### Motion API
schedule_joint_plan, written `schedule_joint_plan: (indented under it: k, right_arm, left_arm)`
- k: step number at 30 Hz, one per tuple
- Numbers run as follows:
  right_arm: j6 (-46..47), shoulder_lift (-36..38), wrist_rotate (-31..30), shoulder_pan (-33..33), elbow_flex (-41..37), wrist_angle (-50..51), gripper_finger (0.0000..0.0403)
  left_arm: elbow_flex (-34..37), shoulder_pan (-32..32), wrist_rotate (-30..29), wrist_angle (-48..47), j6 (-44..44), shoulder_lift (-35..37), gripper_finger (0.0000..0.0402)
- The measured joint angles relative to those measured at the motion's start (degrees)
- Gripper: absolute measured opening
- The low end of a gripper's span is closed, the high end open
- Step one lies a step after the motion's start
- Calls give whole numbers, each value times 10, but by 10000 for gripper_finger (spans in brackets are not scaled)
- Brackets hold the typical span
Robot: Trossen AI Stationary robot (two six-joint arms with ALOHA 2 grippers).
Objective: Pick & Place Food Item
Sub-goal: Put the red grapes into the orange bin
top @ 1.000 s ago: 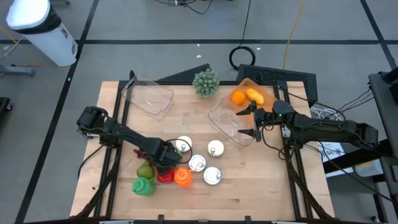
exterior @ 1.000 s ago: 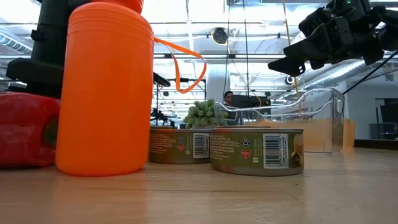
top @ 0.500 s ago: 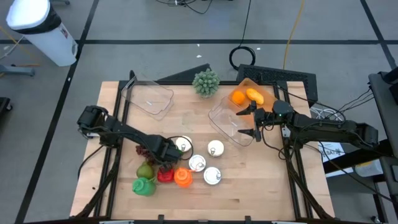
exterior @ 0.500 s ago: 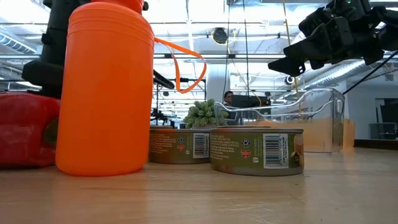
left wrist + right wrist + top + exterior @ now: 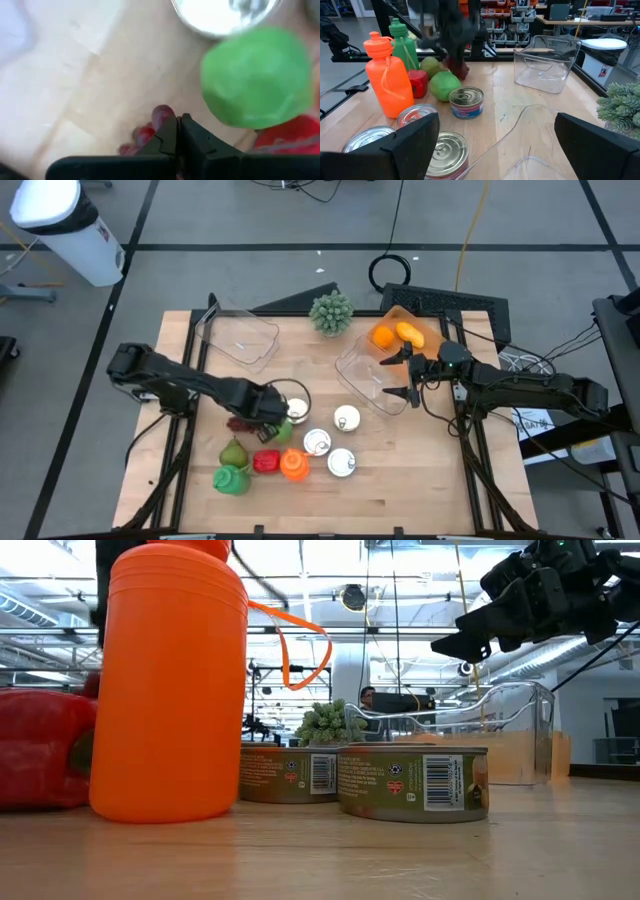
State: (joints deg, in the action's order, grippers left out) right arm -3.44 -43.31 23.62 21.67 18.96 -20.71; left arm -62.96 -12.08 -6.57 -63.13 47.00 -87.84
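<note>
Wooden table (image 5: 420, 470) holds four cans — left gripper (image 5: 262, 418) jaws closed on grapes (image 5: 150, 134), right gripper (image 5: 403, 372) agape.

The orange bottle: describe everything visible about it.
The orange bottle looks like plastic, a ribbed, slightly flattened body with a narrower screw cap and a thin orange strap looping from its neck. It stands upright near the table's front edge, hard beside the red pepper, with a can on its other side. In the high view it sits just ahead of the left gripper, which does not touch it.
</note>
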Motion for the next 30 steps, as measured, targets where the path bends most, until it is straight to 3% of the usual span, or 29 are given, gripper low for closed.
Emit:
schedule_joint_plan:
  k: [6,11,14,18,24,30]
  right_arm:
    - [0,0,0,0,0,0,377]
    - [-1,0,0,0,0,-5,377]
    - [-2,0,0,0,0,-7,377]
    - [-2,0,0,0,0,-14,377]
    - [-3,0,0,0,0,-16,377]
    - [23,-5,0,-11,0,-40,377]
  left_arm:
    - [-54,-4,-104,-39,11,69,15]
    - [-96,-12,-217,-28,-34,110,14]
    - [-114,-12,-296,4,-95,121,18]
    - [-117,-3,-400,134,-192,127,8]
    - [-117,35,-393,365,-344,100,19]
    - [-117,72,-384,530,-453,27,12]
